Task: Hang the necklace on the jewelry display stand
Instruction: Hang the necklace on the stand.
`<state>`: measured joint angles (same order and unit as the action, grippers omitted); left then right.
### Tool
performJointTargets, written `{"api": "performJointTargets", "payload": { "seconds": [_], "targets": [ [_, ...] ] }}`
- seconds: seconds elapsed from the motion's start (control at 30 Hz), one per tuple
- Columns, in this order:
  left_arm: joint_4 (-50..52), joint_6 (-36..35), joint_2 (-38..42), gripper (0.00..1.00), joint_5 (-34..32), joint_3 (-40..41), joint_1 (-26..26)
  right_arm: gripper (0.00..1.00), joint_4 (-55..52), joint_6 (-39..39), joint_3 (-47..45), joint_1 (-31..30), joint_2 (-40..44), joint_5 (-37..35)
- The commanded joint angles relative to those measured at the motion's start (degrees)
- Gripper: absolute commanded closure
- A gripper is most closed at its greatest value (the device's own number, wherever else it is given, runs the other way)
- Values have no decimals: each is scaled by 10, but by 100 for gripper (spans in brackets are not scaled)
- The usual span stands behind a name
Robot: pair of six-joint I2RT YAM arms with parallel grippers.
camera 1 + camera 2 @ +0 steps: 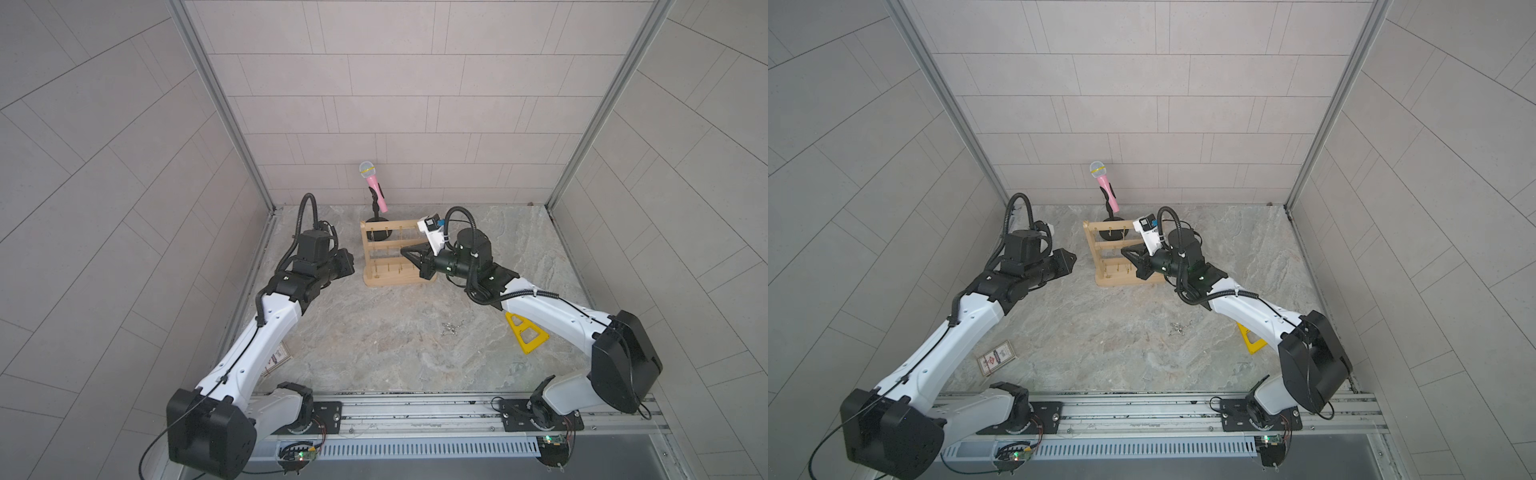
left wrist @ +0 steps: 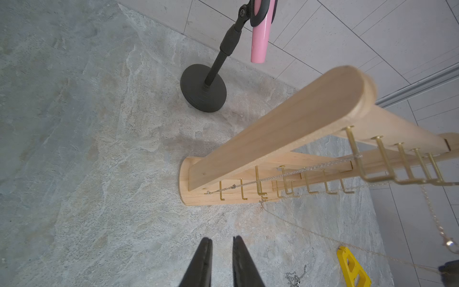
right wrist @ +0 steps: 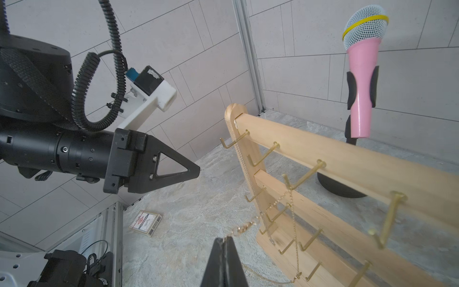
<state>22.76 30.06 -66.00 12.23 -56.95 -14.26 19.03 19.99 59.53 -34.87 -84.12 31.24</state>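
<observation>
Necklace [image 3: 244, 227], a fine gold chain, lies looped over a hook [image 3: 304, 175] on the top bar of the jewelry display stand [image 1: 384, 281], and its clasp end runs down to my right claw [image 3: 224, 242]. That claw is pinched shut on it so I can steer the loose end; I judge the chain caught but not yet released. My left claw [image 2: 221, 239] hovers near the stand's end post, jaws slightly apart and empty, placed, I think, to steady the stand, which sits at the back of the bench [image 1: 374, 340] before a pink microphone [image 1: 375, 191].
</observation>
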Motion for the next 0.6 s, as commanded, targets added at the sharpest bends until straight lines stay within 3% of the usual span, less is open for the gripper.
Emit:
{"api": "performJointTargets", "payload": {
  "seconds": [0.0,0.57],
  "targets": [
    [-8,2,-1,79,-4,7,4,97,3,-6,1,-2,-10,-16],
    [-8,2,-3,79,-2,5,4,97,-7,-21,-3,10,-20,-42]
  ]
}}
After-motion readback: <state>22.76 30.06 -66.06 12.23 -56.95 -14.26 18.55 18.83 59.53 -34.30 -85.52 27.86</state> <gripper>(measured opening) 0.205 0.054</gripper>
